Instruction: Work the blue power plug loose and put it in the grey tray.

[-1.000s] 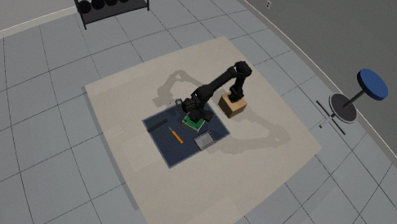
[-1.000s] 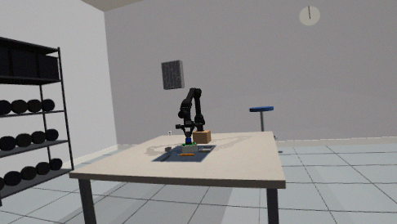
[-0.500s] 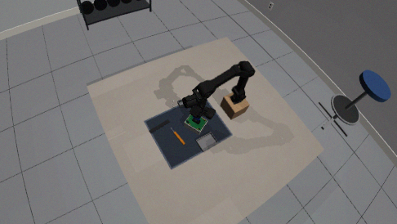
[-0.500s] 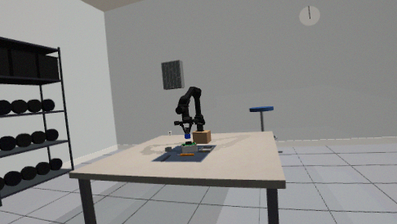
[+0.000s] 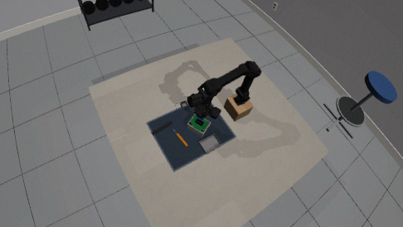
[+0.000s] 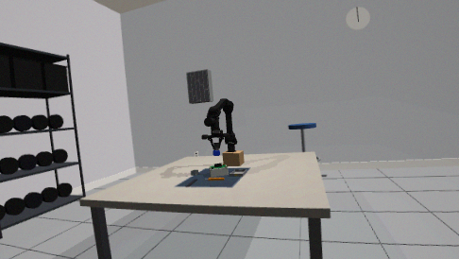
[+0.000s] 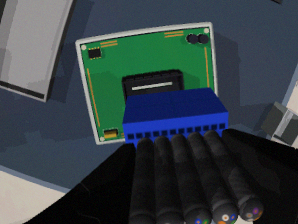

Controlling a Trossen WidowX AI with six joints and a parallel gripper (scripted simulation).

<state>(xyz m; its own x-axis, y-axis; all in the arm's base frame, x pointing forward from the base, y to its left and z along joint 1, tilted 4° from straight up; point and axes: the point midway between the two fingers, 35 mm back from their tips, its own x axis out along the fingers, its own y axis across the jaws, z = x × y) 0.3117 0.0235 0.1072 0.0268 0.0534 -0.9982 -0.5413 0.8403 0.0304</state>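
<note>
"Where's the blue power plug (image 5: pixel 201 118) (image 6: pixel 216 153) (image 7: pixel 175 112)?"

"Up in the air, out of its socket (image 5: pixel 200 123) (image 6: pixel 218 165) (image 7: pixel 152 82). The exterior view shows a gap between it and the circuit board (image 5: pixel 206 125) (image 7: pixel 106 72)."

"And the gripper (image 5: pixel 201 113) (image 6: pixel 216 148) (image 7: pixel 178 147)?"

"Pinching the plug, one finger at each end. In the wrist view, the row of small square holes faces the gripper, and a bundle of dark cables runs back from that side."

"What about the socket?"

"It's black, on the green board, with a pale strip showing in it. The plug hides part of it from the wrist camera."

"Is the plug in the grey tray (image 5: pixel 210 144) (image 6: pixel 239 172) (image 7: pixel 34 42)?"

"No, the tray is beside the board, on the same dark blue mat (image 5: pixel 166 145) (image 6: pixel 229 182) (image 7: pixel 250 32)."

"Anything else there?"

"An orange-handled tool (image 5: pixel 182 139) (image 6: pixel 216 179) lies on the other side of the board, with a dark flat strip (image 5: pixel 162 128) near it."

"And further out?"

"The mat lies on a pale counter (image 5: pixel 124 166) (image 6: pixel 203 200) (image 7: pixel 15 197). The black arm (image 5: pixel 228 80) (image 6: pixel 229 123) stands on a wooden block (image 5: pixel 237 109) (image 6: pixel 233 159). Beyond the counter there's a blue-topped stool (image 5: pixel 381 88) (image 6: pixel 302 126)."
</note>
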